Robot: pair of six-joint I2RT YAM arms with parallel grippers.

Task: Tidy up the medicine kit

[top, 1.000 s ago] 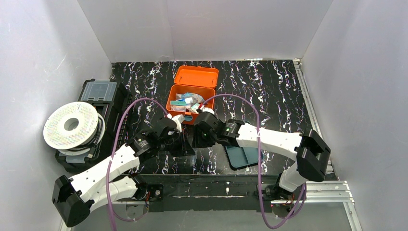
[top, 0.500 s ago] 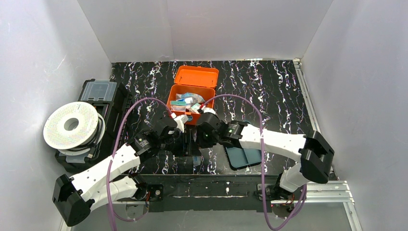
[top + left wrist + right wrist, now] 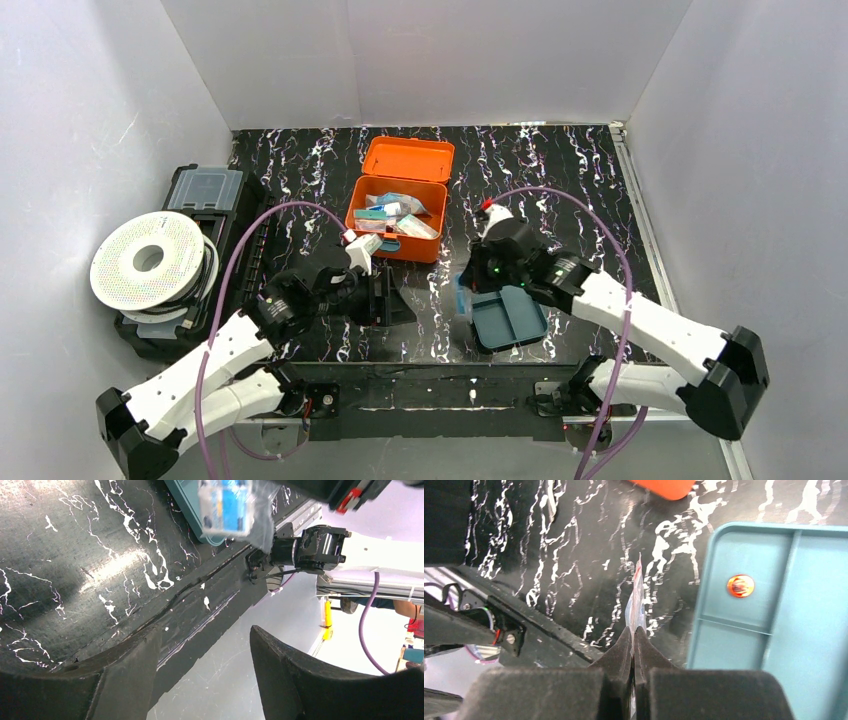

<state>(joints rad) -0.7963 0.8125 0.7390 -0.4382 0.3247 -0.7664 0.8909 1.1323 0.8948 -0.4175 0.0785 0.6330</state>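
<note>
The orange medicine kit (image 3: pixel 396 232) stands open at mid-table, lid (image 3: pixel 408 158) laid back, with several small packets inside; its corner (image 3: pixel 664 487) shows in the right wrist view. My right gripper (image 3: pixel 467 288) (image 3: pixel 634 630) is shut on a thin clear-and-blue packet (image 3: pixel 636 597) (image 3: pixel 461 299), seen edge-on, held above the table just left of the teal tray (image 3: pixel 774 630). My left gripper (image 3: pixel 388 300) (image 3: pixel 205 632) stands open and empty near the front edge. In the left wrist view the packet (image 3: pixel 225 505) hangs ahead.
The teal divided tray (image 3: pixel 512 320) lies front right, with a small orange round piece (image 3: pixel 740 585) in one compartment. A black case with a clear lid (image 3: pixel 205 190) and a white spool (image 3: pixel 150 260) stand at the left. White walls close in three sides.
The two grippers were together at the middle. My left gripper has opened and let go of the packet. My right gripper has shut on it and swung right to the tray's edge.
</note>
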